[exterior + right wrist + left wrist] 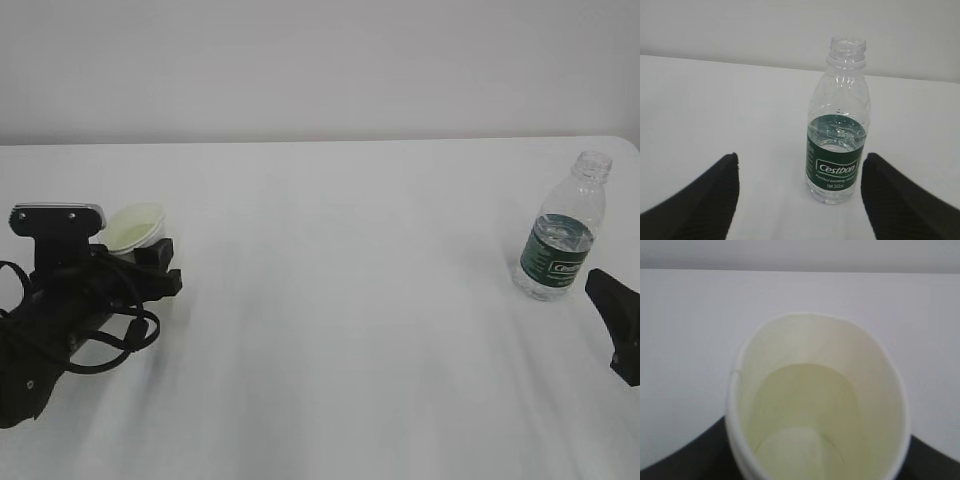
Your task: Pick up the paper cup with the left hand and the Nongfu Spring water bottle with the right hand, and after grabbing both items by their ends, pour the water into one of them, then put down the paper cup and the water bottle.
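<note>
A: Exterior view first. What's on the tabletop [330, 300]?

B: White tabletop. Far left, the left hand [150, 262], bulky black with looping cables and a silver-grey box on top. The paper cup [132, 228] sits right at its front end, cream inside showing. Can't tell from here whether the fingers touch it.

A: And the right side?

B: The water bottle [562, 243] stands upright near the right edge, capless, green label, the water [563, 238] reaching about label height. The right hand [615, 320] is a black shape just beside and in front of it, apart from it.

A: Left wrist view?

B: The cup [817, 400] fills the frame, mouth toward the camera, liquid inside. Dark finger [680, 457] parts flank its lower sides, spread to about cup width. Gripping or merely around it: cannot tell.

A: Right wrist view?

B: Bottle [838, 130] upright, off-centre between two black fingers [705, 200], which stand wide open with a clear gap on the left side only. Nothing held. Water [835, 136] sits low, partly behind the label.
</note>
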Available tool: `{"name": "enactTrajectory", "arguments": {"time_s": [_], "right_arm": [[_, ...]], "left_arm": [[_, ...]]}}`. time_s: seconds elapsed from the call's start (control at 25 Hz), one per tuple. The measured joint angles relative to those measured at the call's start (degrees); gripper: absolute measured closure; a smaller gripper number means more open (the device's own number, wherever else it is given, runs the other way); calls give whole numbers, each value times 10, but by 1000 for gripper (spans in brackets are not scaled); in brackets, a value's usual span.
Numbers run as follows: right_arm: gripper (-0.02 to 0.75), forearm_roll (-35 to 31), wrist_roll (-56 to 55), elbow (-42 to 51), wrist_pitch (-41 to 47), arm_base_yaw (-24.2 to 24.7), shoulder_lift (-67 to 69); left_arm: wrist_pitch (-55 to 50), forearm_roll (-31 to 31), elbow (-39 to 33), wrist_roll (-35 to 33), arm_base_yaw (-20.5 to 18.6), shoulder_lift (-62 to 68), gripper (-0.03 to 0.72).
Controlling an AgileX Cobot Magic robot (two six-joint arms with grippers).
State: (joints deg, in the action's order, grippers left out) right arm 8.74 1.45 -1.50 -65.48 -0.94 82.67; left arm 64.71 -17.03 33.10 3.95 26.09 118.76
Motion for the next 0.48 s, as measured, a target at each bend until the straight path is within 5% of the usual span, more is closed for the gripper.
{"name": "enactTrajectory", "arguments": {"time_s": [0.48], "right_arm": [[163,2,0,0,0,0,0]], "left_arm": [[1,27,45,0,-23,11,242]]}}
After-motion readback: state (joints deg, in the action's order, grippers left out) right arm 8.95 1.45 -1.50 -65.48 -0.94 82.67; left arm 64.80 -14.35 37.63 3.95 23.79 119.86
